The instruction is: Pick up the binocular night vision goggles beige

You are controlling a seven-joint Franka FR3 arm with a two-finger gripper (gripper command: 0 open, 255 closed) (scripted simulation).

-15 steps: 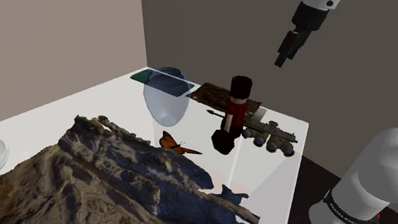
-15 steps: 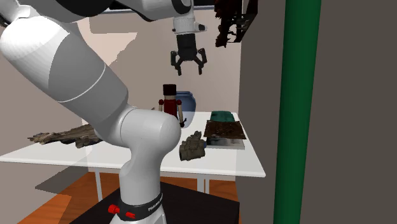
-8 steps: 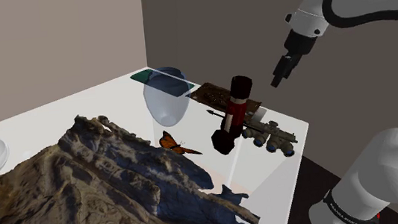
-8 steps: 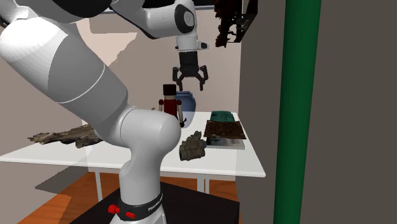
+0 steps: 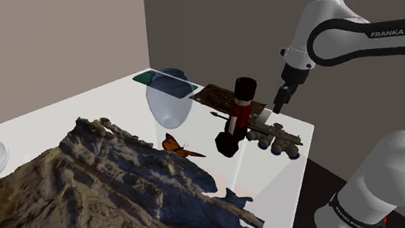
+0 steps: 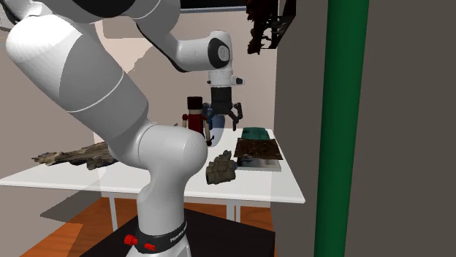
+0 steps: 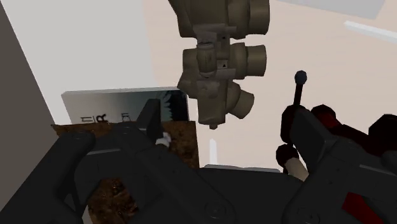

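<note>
White tabletop [image 5: 97,103] holds the beige goggles [image 5: 276,137] at the shoulder view's right corner, beside the nutcracker [image 5: 238,117]; your gripper [image 6: 223,123] is spread and empty, so close across their narrow middle, since they look rigid, knobbly and light.

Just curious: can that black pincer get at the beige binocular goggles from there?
Probably yes: the open black pincer hangs above the beige binocular goggles with nothing between, though the red-and-black nutcracker figure stands close beside them.

Arm [image 5: 339,39] bent fwd, hand [image 6: 223,120] aimed down w/ fingers [image 6: 237,115] spread apart
</note>
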